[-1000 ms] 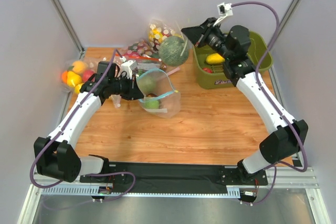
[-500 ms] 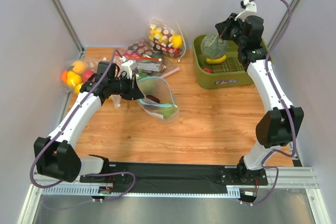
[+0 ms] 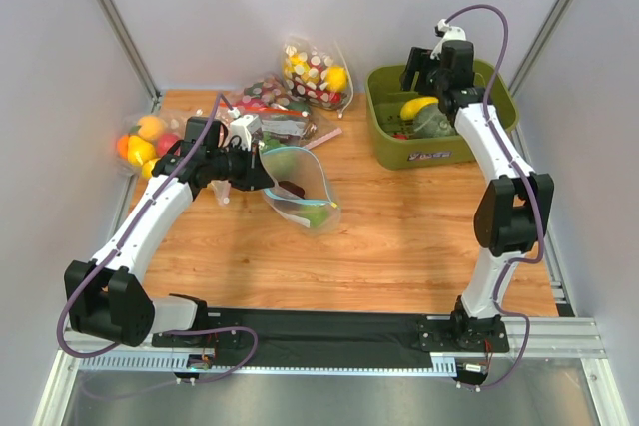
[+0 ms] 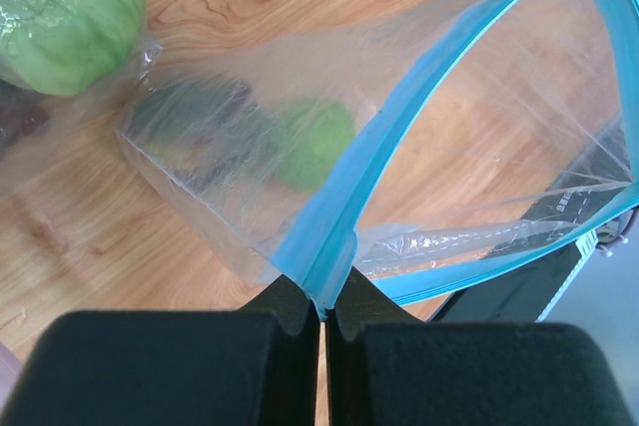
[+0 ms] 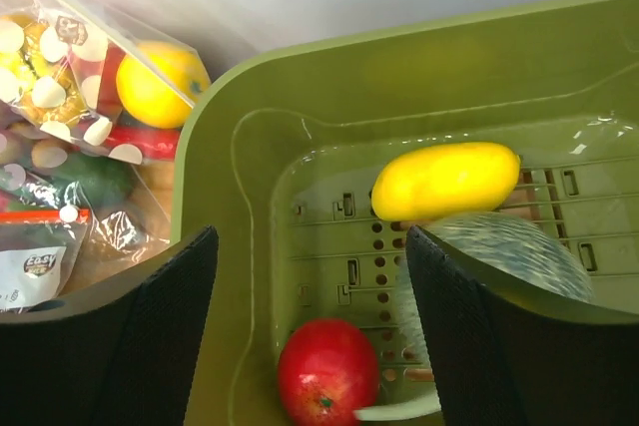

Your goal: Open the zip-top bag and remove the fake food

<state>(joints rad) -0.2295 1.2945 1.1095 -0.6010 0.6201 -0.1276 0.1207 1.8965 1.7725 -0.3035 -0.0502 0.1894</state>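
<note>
The zip-top bag (image 3: pixel 300 192) lies open on the table, and my left gripper (image 3: pixel 262 173) is shut on its teal zipper strip (image 4: pixel 339 236). A green ball (image 4: pixel 319 142) and a dark piece (image 4: pixel 200 117) show through the plastic. Another green ball (image 4: pixel 60 7) sits by the bag's far end. My right gripper (image 5: pixel 310 316) hangs open over the green bin (image 3: pixel 394 152), holding nothing. In the bin lie a yellow lemon (image 5: pixel 446 180), a red ball (image 5: pixel 327 371) and the grey-green leafy one (image 5: pixel 499 256).
A polka-dot bag (image 3: pixel 315 72) with a yellow fruit stands at the back. A clear bag with a pink-red zipper (image 3: pixel 265 112) lies beside it. Another bag of orange and yellow fruit (image 3: pixel 140 142) sits at the far left edge.
My right arm carried the grey-green leafy one from above the bag to the bin, then opened and let it drop in. The bag sagged lower. The left arm held still.
</note>
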